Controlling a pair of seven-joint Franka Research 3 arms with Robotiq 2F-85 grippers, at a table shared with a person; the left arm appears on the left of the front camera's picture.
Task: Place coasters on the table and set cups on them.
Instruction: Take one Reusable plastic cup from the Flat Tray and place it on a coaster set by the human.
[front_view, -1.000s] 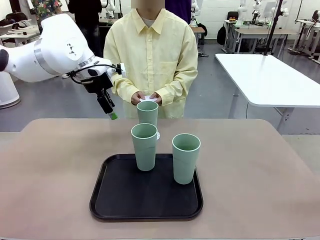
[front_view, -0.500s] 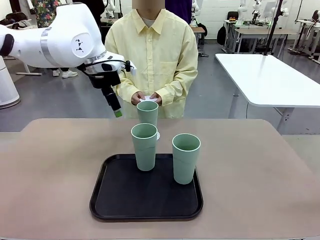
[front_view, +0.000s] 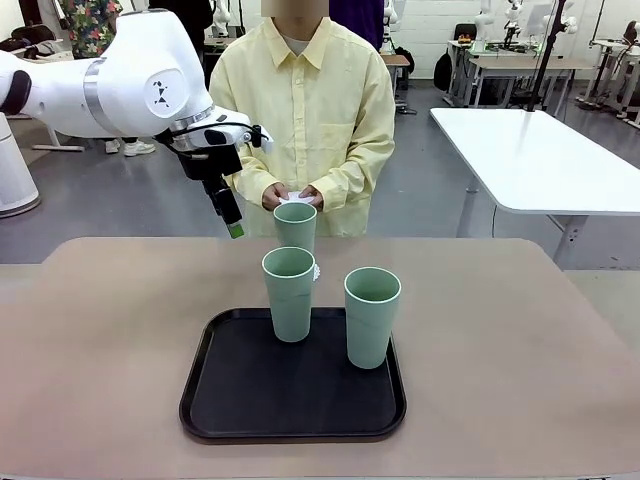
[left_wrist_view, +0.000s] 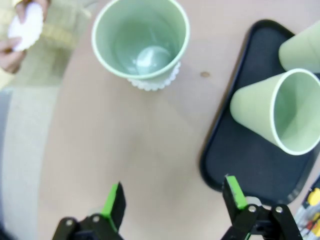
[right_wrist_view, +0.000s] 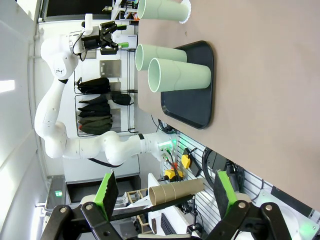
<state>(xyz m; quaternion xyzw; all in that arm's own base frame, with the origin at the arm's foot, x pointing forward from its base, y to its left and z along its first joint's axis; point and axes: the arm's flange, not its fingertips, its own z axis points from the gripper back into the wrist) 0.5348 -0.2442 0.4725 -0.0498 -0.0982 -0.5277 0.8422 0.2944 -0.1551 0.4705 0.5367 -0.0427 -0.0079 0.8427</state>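
Observation:
One pale green cup stands on a lacy white coaster on the beige table, just beyond the tray. Two more cups stand upright on the black tray. The person holds more white coasters in both hands behind the far cup. My left gripper hangs open above the table, left of the far cup; in its wrist view the left gripper has nothing between its fingers. My right gripper is open and empty, off to the side of the table.
The person in a yellow shirt stands at the far edge. A white-topped table sits behind on the right. Bare tabletop lies left and right of the tray.
My left arm has swung to the right and slightly up, bringing its open gripper closer to the far cup. Cups, tray and the person's hands have stayed put.

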